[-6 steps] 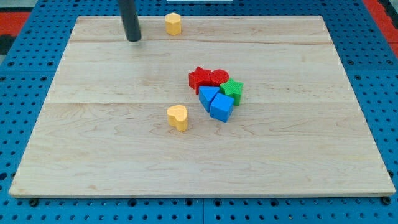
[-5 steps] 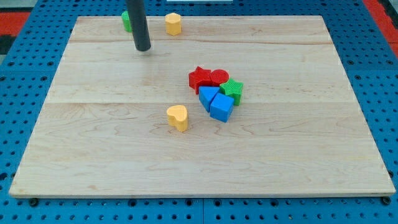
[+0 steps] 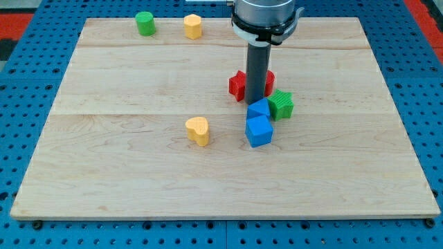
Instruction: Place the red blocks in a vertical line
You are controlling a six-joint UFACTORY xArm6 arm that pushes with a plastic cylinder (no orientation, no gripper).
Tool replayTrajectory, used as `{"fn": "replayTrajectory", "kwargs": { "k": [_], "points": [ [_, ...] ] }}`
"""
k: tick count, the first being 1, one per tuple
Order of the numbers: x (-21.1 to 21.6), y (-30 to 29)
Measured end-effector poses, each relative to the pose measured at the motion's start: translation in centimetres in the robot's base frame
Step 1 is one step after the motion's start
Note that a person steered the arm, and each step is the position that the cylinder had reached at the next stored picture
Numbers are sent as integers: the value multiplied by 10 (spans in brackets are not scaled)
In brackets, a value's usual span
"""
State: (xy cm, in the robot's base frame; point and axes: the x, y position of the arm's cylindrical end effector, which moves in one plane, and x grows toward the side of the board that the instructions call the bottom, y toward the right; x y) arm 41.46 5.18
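My tip (image 3: pixel 255 102) stands in the block cluster right of the board's centre. A red star block (image 3: pixel 238 84) shows just left of the rod. A second red block (image 3: pixel 269 79) peeks out on the rod's right, mostly hidden, its shape unclear. A green star block (image 3: pixel 281 104) lies right of the tip. Two blue blocks sit just below the tip: a small one (image 3: pixel 259 109) touching it and a blue cube (image 3: pixel 259 131) below that.
A yellow heart block (image 3: pixel 198 130) lies left of the cluster. A green cylinder (image 3: pixel 145 23) and a yellow hexagonal block (image 3: pixel 193 26) sit near the board's top edge. The wooden board (image 3: pixel 104 159) rests on a blue pegboard.
The rod moved from the top left to the cluster. The red, green and blue blocks shifted right and spread. The green cylinder at the top is uncovered.
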Motion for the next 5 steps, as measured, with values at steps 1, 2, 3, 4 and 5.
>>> {"fn": "replayTrajectory", "kwargs": {
  "k": [1,2,3,4,5],
  "points": [
    [-6,-25],
    [-16,-54],
    [-53,-38],
    [-74,-38],
    [-94,-38]
  ]
}}
